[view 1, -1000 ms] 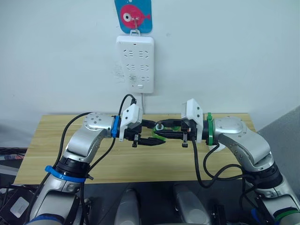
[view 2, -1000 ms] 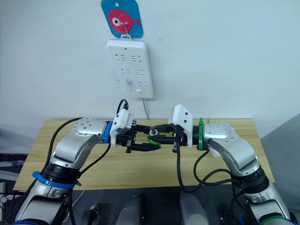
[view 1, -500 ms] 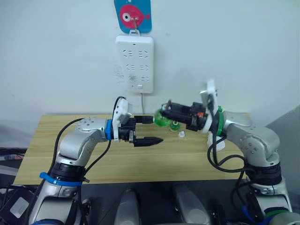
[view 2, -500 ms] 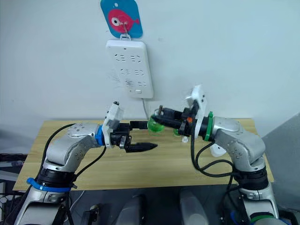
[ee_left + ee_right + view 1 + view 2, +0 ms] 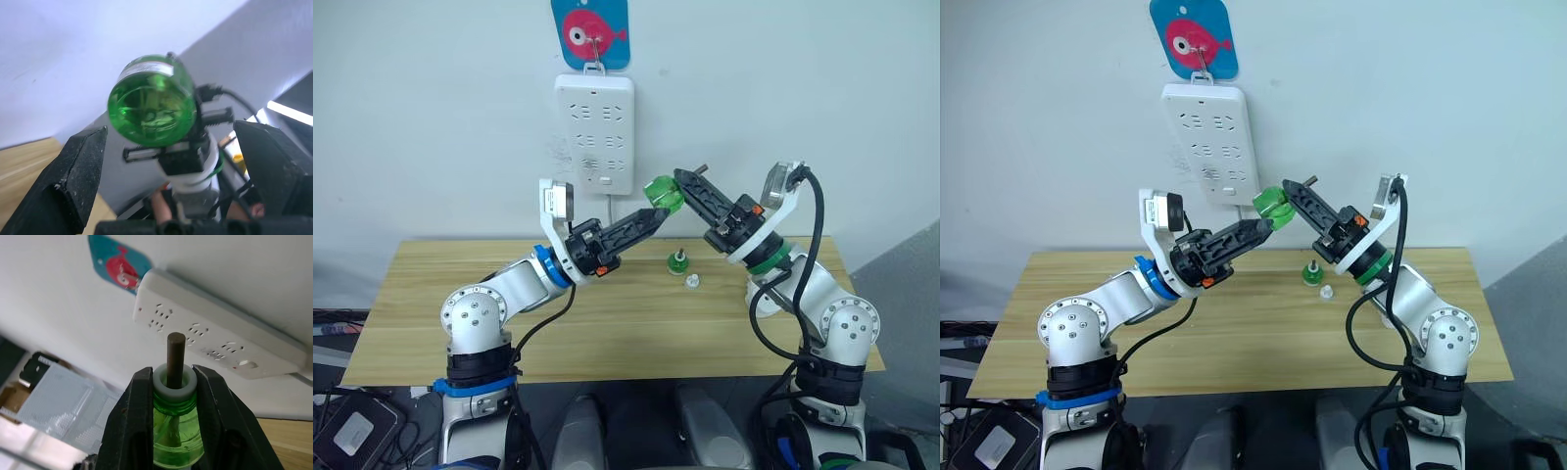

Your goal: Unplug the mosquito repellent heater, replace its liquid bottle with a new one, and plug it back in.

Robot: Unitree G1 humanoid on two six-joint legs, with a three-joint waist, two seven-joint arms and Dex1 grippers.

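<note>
My right gripper (image 5: 672,186) is shut on the neck of a green liquid bottle (image 5: 658,191) and holds it in the air just below the white power strip (image 5: 595,132). In the right wrist view the bottle's white collar (image 5: 174,378) and dark wick (image 5: 175,357) stand between the fingers. My left gripper (image 5: 649,217) is open, raised beside the bottle's base (image 5: 151,100) and apart from it. A white rounded piece (image 5: 764,299), perhaps the mosquito repellent heater, is mostly hidden behind my right forearm.
A small green piece (image 5: 676,259) and a small white cap (image 5: 692,282) lie on the wooden table (image 5: 431,294) under the raised grippers. The power strip hangs from a hook with a fish-printed card (image 5: 592,31) on the wall, with a cord (image 5: 611,215) running down.
The left gripper let go of the green bottle and opened. Both arms rose from above the table, and the right gripper carried the bottle up toward the power strip.
</note>
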